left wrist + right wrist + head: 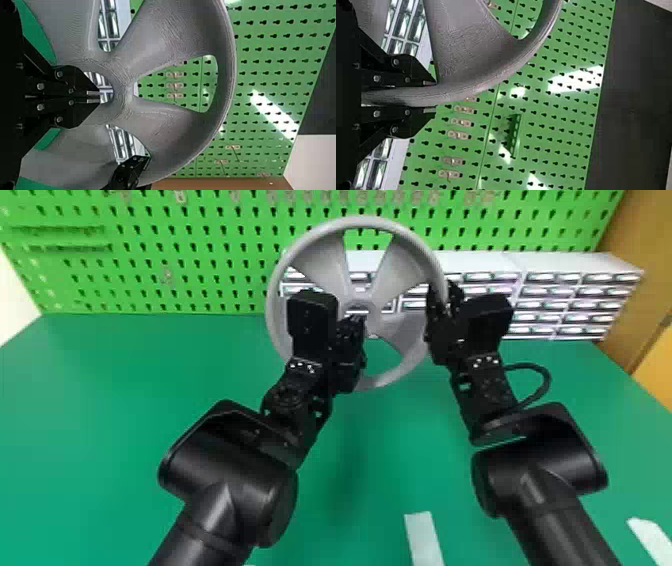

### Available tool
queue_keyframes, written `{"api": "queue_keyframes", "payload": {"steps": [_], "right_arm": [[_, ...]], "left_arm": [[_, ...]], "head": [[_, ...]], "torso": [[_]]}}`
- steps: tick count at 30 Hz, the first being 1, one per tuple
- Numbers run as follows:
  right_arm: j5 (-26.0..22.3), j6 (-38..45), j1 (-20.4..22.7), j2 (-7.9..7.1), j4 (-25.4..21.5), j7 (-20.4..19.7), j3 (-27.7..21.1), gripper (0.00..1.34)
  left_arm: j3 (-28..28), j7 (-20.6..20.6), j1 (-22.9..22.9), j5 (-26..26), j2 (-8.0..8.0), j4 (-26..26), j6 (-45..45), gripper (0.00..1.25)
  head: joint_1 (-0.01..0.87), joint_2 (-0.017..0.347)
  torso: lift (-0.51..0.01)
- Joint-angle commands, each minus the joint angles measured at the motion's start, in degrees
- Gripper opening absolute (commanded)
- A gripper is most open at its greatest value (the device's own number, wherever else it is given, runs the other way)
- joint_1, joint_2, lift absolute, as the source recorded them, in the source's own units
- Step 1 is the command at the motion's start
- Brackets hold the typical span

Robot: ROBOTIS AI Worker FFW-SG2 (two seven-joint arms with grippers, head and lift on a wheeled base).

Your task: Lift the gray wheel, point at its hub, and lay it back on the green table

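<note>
Held up over the far edge of the bench (100,390), the large gray wheel with broad spokes and a round rim (384,310) stands roughly upright, its open face toward the robot. The right gripper (433,95) has one black finger on each side of the rim, clamping it at the wheel's right side, probably because the rim is thin enough to pinch and leaves the middle free to be shown. The left gripper (99,97) has its fingers pressed together into a narrow tip, which suits pointing; that tip lies at the round hub with its central hole (121,87), though whether it touches cannot be told. This looks like the pointing step, with laying down yet to do. Behind the wheel, white cabinets of small drawers (575,265) line the bench's far edge toward its far right corner; the drawer fronts are shiny, and what they hold cannot be made out. A green perforated pegboard (200,250) rises behind them, with small metal holders (462,122) fixed to it. Next, the left tip should draw clear of the spokes before the wheel is lowered; hanging from one side, it could twist in the grip or knock the cabinets.
</note>
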Motion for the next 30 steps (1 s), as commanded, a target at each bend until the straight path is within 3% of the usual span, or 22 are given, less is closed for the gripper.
{"api": "queue_keyframes", "payload": {"steps": [1, 8, 20, 30], "right_arm": [[0.07, 0.00, -0.09, -0.16, 0.00, 0.00, 0.16, 0.12], [0.07, 0.00, -0.09, -0.16, 0.00, 0.00, 0.07, 0.12], [0.16, 0.00, -0.18, -0.07, 0.00, 0.00, -0.37, 0.12], [0.59, 0.00, -0.01, -0.07, 0.00, 0.00, -1.51, 0.12]], "left_arm": [[-0.84, 2.22, -0.12, -0.21, 0.08, -0.69, 0.60, 0.02], [-1.99, 6.09, -0.21, 0.41, 0.70, -1.66, 1.22, 0.02], [-2.60, 6.09, -0.38, 2.08, 1.14, -2.18, 1.22, 0.02], [-1.90, 6.09, 3.04, 3.13, 4.22, -8.51, 2.80, 0.02]], "head": [[0.692, 0.048], [0.692, 0.048], [0.692, 0.048], [0.692, 0.048]], "torso": [[-0.093], [-0.093], [-0.093], [-0.093]]}}
